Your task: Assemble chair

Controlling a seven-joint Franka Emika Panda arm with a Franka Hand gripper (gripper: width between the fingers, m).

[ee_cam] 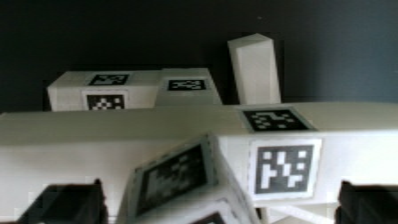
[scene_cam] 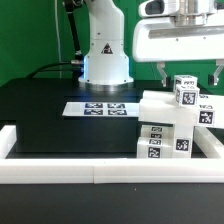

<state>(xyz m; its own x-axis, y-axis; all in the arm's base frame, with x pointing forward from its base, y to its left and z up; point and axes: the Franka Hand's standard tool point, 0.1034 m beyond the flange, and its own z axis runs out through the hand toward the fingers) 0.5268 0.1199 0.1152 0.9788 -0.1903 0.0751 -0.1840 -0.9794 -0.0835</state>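
Chair: I see the white tagged pieces clustered on the black table at the exterior view's right, pushed up near the border rail. A slab stack sits low, and a small cube rides on top of it.
Gripper: my gripper hangs directly over the cube, fingers spread wider than the piece. One dark fingertip shows on either side of it in the wrist view. It holds nothing.
Step, as I judge it: closing on the cube to lift it.
Doing it well: I would come straight down, keep the cube centred between the fingers, and square the wrist to its faces so the pads land flat, not on a corner.
Rail: the end of the border rail lies flat beyond the slab in the wrist view, apart from the fingers; I would keep it that way.
Risk: an off-centre close could skid the cube across the slab or tip it off.
Marker board: the marker board lies flat mid-table, well clear.
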